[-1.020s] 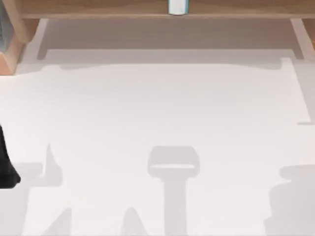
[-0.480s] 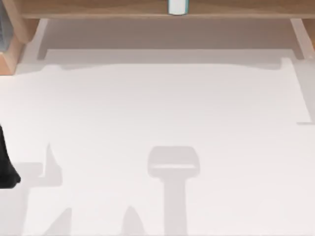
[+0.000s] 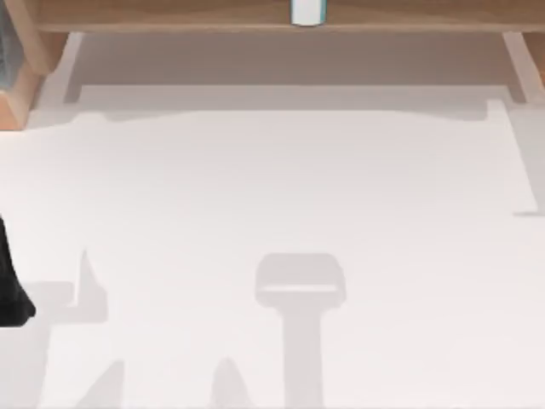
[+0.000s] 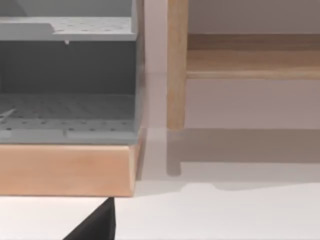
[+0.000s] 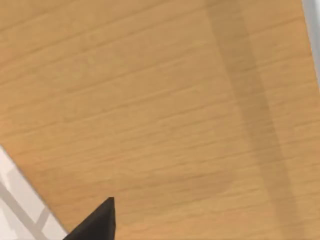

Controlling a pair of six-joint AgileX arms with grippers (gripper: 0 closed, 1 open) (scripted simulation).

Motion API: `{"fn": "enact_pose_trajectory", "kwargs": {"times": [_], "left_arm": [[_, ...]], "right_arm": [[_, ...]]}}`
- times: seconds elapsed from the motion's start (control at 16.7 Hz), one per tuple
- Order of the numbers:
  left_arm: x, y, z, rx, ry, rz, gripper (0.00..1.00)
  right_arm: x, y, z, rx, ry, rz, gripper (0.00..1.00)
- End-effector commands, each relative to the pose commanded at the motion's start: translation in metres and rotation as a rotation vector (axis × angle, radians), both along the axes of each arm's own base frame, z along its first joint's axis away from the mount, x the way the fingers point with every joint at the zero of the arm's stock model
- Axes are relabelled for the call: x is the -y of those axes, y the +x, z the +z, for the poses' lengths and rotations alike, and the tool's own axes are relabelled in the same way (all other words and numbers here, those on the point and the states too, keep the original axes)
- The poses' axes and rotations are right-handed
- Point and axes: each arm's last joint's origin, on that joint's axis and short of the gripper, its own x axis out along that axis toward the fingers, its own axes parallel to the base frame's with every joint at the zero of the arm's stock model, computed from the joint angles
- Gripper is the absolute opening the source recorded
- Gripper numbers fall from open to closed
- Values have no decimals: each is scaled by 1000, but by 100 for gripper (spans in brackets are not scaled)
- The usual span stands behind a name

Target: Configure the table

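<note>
The table (image 3: 281, 179) is a wide plain white top, bare apart from grey shadows near its front. A black part of my left arm (image 3: 10, 290) shows at the table's left edge. The left wrist view has a black tip of my left gripper (image 4: 95, 227) low over the white table (image 4: 225, 215), facing the rack and ledge. In the right wrist view, a black tip of my right gripper (image 5: 95, 222) hangs over a light-brown wooden surface (image 5: 165, 100).
A light-brown wooden ledge (image 3: 170, 17) on posts runs along the back, carrying a small white and teal object (image 3: 306, 12). At the back left a grey perforated rack (image 4: 65, 75) sits on a wooden base (image 4: 65, 170), beside a post (image 4: 176, 65).
The blocky shadow at the table's front right, seen a second ago, has gone from the top view. The left arm and everything else have stayed in place.
</note>
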Motion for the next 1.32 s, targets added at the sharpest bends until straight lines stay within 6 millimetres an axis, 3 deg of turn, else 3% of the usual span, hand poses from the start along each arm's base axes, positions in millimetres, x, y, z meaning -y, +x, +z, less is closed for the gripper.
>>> {"fn": "enact_pose_trajectory", "kwargs": {"times": [0.42,0.84,1.14,1.32], "left_arm": [[0,0,0,0,0,0,100],[0,0,0,0,0,0,100],[0,0,0,0,0,0,100],[0,0,0,0,0,0,100]], "right_arm": [[0,6,-1,161,-362,156,100],[0,7,0,169,-379,162,100],[0,30,-1,170,-380,164,100],[0,31,-1,170,-380,164,100]]}}
